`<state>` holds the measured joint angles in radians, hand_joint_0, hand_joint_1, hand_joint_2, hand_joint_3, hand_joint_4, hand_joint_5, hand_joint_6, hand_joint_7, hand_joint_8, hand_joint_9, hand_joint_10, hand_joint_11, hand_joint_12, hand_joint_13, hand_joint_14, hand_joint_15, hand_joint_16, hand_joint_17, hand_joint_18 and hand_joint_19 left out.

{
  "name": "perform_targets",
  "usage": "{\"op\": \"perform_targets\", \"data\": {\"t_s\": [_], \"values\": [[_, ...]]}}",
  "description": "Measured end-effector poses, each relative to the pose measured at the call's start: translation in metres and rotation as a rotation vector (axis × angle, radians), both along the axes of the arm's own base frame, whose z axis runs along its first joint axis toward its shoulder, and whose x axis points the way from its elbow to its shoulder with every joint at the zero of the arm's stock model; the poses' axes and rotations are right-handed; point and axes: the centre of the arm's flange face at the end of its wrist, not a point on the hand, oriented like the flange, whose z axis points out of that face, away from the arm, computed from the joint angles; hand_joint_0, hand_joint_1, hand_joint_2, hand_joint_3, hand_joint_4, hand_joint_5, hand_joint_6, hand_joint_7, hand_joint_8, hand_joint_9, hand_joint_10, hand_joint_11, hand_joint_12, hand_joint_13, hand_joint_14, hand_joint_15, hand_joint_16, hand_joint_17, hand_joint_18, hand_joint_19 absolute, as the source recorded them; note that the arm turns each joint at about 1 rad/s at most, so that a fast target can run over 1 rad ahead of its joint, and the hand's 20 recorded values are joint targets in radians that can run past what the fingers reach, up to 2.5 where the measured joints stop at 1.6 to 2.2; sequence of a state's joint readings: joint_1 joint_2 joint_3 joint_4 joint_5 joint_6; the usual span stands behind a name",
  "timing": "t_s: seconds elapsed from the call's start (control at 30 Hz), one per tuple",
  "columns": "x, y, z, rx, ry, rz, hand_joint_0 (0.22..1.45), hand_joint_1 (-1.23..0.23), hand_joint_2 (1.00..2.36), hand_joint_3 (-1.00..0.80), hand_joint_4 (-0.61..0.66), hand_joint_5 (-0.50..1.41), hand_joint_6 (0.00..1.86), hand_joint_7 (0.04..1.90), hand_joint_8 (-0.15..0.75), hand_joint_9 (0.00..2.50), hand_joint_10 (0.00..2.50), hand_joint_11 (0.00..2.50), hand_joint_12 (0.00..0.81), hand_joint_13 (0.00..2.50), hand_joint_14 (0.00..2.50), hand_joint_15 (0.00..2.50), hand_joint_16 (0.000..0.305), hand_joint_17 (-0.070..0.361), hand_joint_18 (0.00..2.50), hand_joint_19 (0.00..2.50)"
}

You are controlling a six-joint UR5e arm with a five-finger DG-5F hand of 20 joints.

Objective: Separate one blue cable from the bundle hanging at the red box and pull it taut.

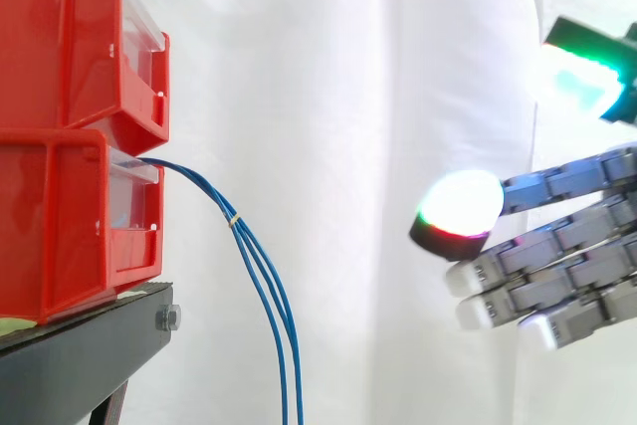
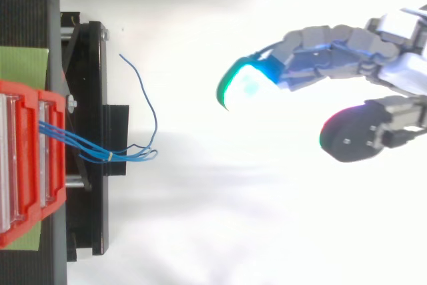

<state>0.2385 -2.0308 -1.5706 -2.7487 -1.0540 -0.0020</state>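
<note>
Two red bins are stacked at the left, the upper red bin (image 1: 70, 37) sitting on the lower red bin (image 1: 60, 226), both on a black stand (image 1: 80, 355) before a white curtain (image 1: 328, 67). From above, a green sheet (image 2: 23, 61) lies under the bins.

The blue cable bundle (image 2: 73, 139) comes out of the front of the lower bin near its top edge, arcs outward and hangs down past the edge of the stand. A small pale band (image 1: 234, 219) ties the strands together just below the arc. Under the band, three blue strands can be counted in the side view, hanging close together. In the top view, one loose strand end (image 2: 143, 88) curls away from the others.

The robot hand (image 1: 567, 246) reaches in from the right, well apart from the cables, with open air between them. Its fingers are stretched out and spread, grasping nothing. One fingertip (image 1: 460, 208) glows white with a red rim and points toward the bins, while the thumb (image 1: 587, 77) glows green above the fingers.
</note>
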Motion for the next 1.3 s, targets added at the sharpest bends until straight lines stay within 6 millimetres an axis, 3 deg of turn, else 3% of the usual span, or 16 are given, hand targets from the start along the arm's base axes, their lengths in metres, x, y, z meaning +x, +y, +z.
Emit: {"op": "perform_targets", "data": {"t_s": [0.4, 0.6, 0.73, 1.3], "values": [[0.043, 0.0, -0.019, 0.014, 0.028, 0.031, 0.54, -0.49, 1.0, -0.5, 0.21, -0.21, 0.5, 0.8, 0.247, 0.44, 0.01, 0.17, 0.299, 0.27, 0.0, 0.04, 0.043, 0.097, 0.33, 0.39], [0.075, 0.005, -0.047, 0.037, 0.011, 0.048, 0.54, -0.49, 1.0, -0.5, 0.21, -0.21, 0.5, 0.8, 0.247, 0.44, 0.01, 0.17, 0.298, 0.27, 0.0, 0.04, 0.043, 0.097, 0.33, 0.39], [0.091, 0.009, -0.049, 0.049, -0.002, 0.07, 0.54, -0.49, 1.0, -0.5, 0.21, -0.21, 0.5, 0.8, 0.246, 0.44, 0.01, 0.18, 0.297, 0.27, 0.0, 0.03, 0.043, 0.097, 0.34, 0.39], [0.102, 0.018, -0.048, -0.007, -0.032, 0.089, 0.54, -0.49, 1.0, -0.5, 0.21, -0.21, 0.5, 0.8, 0.246, 0.44, 0.01, 0.18, 0.298, 0.27, 0.0, 0.04, 0.043, 0.097, 0.34, 0.39]]}}
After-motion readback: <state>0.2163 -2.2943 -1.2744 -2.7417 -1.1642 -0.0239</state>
